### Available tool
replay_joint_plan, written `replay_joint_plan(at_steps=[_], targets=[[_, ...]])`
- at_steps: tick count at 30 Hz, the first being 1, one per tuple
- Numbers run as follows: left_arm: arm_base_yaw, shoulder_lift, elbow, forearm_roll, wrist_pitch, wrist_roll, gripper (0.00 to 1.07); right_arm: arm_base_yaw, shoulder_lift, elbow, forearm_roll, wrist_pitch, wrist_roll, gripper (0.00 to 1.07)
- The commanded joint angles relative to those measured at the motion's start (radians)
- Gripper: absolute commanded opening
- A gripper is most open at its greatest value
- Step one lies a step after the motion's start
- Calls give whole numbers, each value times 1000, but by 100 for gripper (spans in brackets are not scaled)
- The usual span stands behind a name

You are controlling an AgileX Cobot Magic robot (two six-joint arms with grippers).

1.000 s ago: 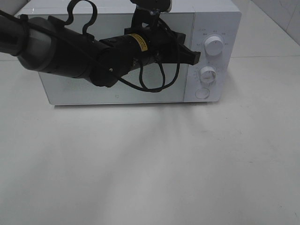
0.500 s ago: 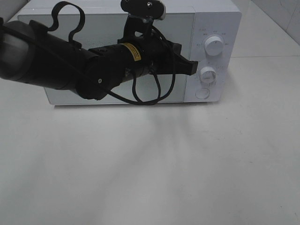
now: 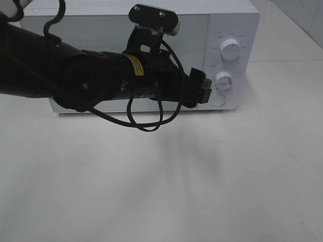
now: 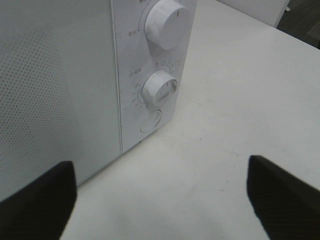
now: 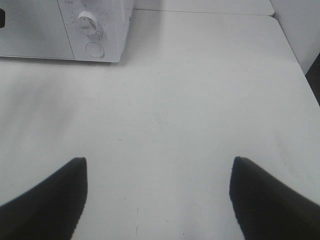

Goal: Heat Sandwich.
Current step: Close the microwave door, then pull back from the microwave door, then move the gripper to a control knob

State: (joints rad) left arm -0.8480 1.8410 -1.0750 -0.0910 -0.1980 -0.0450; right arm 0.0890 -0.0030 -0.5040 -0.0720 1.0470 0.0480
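White box-shaped microwave oven [image 3: 234, 17], standing at the far side of a pale matte tabletop [image 3: 212, 181]; its grey dotted-mesh door [image 3: 96, 33] is closed. Control panel at the right of the oven front, carrying a large white upper knob [image 3: 230, 49], a white lower knob [image 3: 223, 79] and, beneath these, a white round button [image 3: 217, 100]. Black tubular left arm [image 3: 55, 75], reaching from the left across the front of the door, with a black camera bracket [image 3: 154, 17] on top of its wrist and a thin black cable [image 3: 144, 123] hanging in a loop under it. Black left gripper [image 4: 159, 167], level with the lower right corner of the door, near the lower knob and the round button; its two dark fingers [image 4: 37, 205] stand wide apart with only bare tabletop between them, holding nothing; contact with the oven cannot be told from the exterior view. Black right gripper [image 5: 158, 162], seen only by its own wrist camera, hanging over bare tabletop well apart from the oven, jaws spread wide and empty. Sandwich: shows in no view, so its place cannot be told.
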Motion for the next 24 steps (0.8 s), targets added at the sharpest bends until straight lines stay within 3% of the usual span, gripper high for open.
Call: replay_joint_plan(at_steps=[1, 10, 18, 22, 24], targets=[[-6, -28, 1, -26, 137, -67, 101, -8, -26, 0, -2, -8, -9, 76], [-1, -109, 0, 25, 605, -77, 101, -8, -26, 0, -2, -8, -9, 76], [-1, -194, 0, 91, 778, -79, 101, -8, -26, 0, -2, -8, -9, 76], [37, -237, 0, 91, 836, -79, 101, -8, -26, 0, -2, -8, -9, 76], [102, -270, 0, 80, 879, -77, 101, -8, -26, 0, -2, -8, -9, 76]])
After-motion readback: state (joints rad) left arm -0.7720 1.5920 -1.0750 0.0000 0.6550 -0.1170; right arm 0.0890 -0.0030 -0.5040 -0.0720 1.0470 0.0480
